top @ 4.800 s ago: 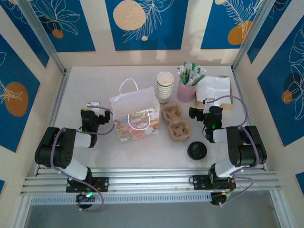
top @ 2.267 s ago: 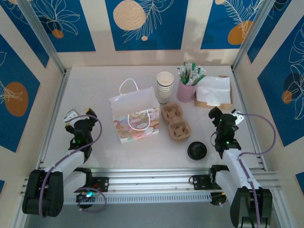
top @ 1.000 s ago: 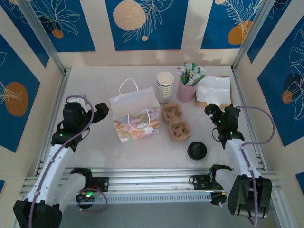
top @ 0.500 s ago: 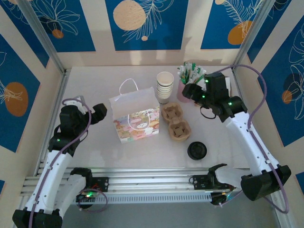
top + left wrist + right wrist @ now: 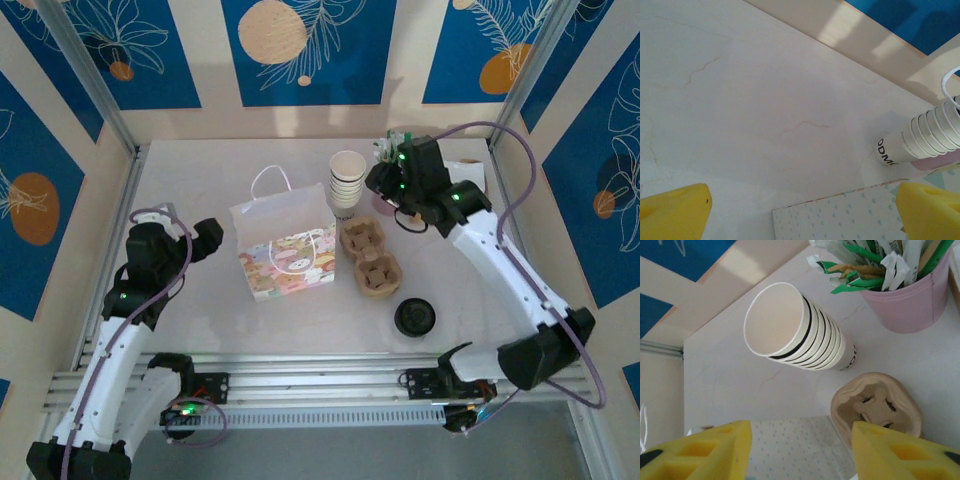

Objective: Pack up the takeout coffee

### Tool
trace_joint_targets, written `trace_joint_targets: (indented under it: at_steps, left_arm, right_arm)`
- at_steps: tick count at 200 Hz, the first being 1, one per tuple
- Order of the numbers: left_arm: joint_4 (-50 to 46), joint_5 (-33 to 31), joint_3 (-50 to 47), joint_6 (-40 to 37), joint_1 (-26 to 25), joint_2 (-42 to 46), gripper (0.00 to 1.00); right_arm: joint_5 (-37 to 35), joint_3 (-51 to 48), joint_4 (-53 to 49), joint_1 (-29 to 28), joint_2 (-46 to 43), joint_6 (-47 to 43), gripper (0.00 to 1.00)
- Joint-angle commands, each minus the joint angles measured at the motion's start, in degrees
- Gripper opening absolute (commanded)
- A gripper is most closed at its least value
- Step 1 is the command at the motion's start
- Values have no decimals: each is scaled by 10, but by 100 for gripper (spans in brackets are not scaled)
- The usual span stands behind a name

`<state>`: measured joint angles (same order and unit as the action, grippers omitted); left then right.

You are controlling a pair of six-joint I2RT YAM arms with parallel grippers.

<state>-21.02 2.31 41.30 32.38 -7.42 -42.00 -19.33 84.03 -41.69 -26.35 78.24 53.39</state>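
Observation:
The takeout coffee is out of view. A stack of lidless cream paper cups [image 5: 347, 180] [image 5: 795, 335] stands behind a cardboard cup carrier [image 5: 370, 258] [image 5: 875, 405]. A loose black lid [image 5: 414, 317] lies near the front. The white gift bag [image 5: 283, 245] [image 5: 790, 445] [image 5: 840, 220] stands mid-table. My right gripper [image 5: 378, 180] [image 5: 800, 450] hovers open just right of the cup stack, nothing between its yellow pads. My left gripper [image 5: 207, 236] [image 5: 800, 215] is open to the left of the bag, holding nothing.
A pink cup of stirrers and sachets [image 5: 392, 192] [image 5: 905, 300] stands right of the cup stack, under my right arm. White napkins on a board [image 5: 470, 172] sit at the back right. Metal rails [image 5: 118, 230] border the table's sides.
My right arm has reached up and left from the table's right side to the cup stack, its jaws narrowing. The left arm has risen and shifted.

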Motion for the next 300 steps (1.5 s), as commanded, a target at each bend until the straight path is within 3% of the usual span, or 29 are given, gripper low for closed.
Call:
trace_joint_targets:
  at_steps: [1, 32, 85, 300]
  left_arm:
    - [-2, -13, -6, -9, -3, 7, 95]
    - [-4, -18, -6, -7, -2, 9, 95]
    - [2, -12, -8, -4, -2, 14, 95]
    - [25, 4, -25, 8, -2, 24, 97]
  right_arm:
    - [-16, 54, -9, -1, 50, 33, 54]
    - [-33, 125, -69, 6, 126, 36, 51]
    - [-16, 153, -56, 18, 186, 45, 48]
    - [-40, 181, 1, 18, 257, 64, 36]
